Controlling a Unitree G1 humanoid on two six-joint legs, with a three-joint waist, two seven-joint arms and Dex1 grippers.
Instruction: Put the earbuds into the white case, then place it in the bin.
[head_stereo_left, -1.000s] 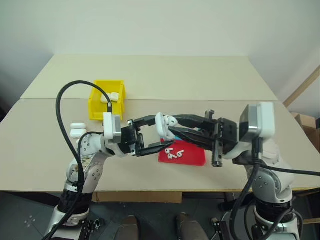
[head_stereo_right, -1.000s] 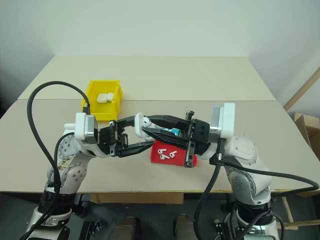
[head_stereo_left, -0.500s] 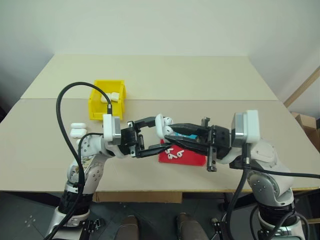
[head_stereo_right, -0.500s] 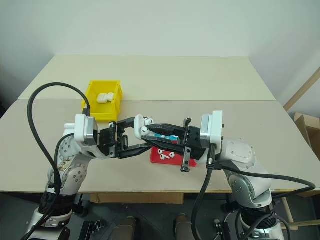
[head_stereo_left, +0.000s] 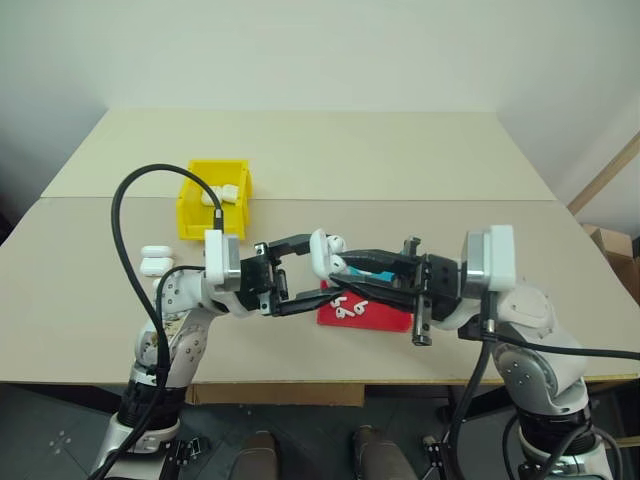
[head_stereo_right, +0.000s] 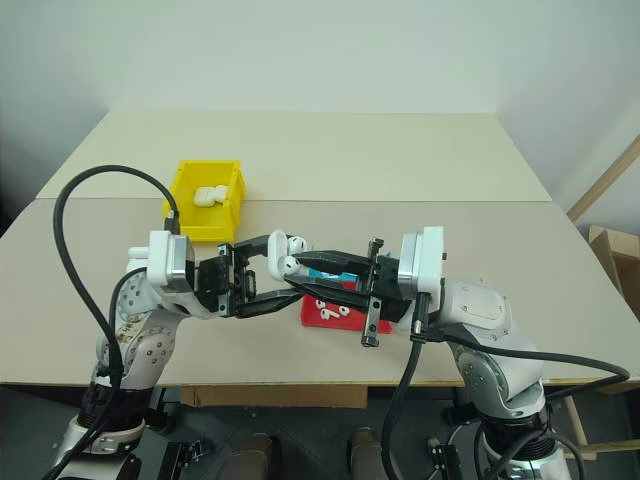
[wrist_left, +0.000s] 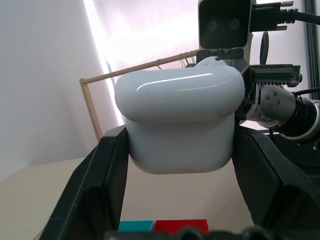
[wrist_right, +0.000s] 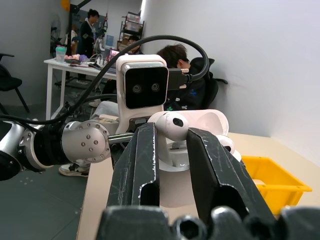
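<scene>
- My left hand (head_stereo_left: 318, 272) is clenched on the case (wrist_left: 180, 120), holding it up over the table (head_stereo_left: 400, 160) with its lid open; in the left wrist view both fingers (wrist_left: 95, 185) press the case's sides.
- My right hand (wrist_right: 172, 135) is grasping an earbud (wrist_right: 172, 122) by the bud end between its two fingers, stem towards the case, right at the case's open mouth.
- More earbuds (head_stereo_left: 345, 303) lie on the red tray (head_stereo_left: 385, 318) just below the two hands; a blue tray edge sits beside it.
- The bin (head_stereo_left: 200, 205) is far and left of the hands, with a white case already in it (head_stereo_left: 228, 192); two more cases (head_stereo_left: 154, 259) lie on the table at the left edge.
- Risk: the earbud looks tilted to the socket. If I let go before the stem is lined up, I judge it could bounce off the rim and drop to the tray or the table.
- Risk: pushing with the right hand could twist the glossy case in the left grip, or tip the lid shut on the bud.
- Risk: the hands are very close; a small error could knock fingers together and jar the case loose.
</scene>
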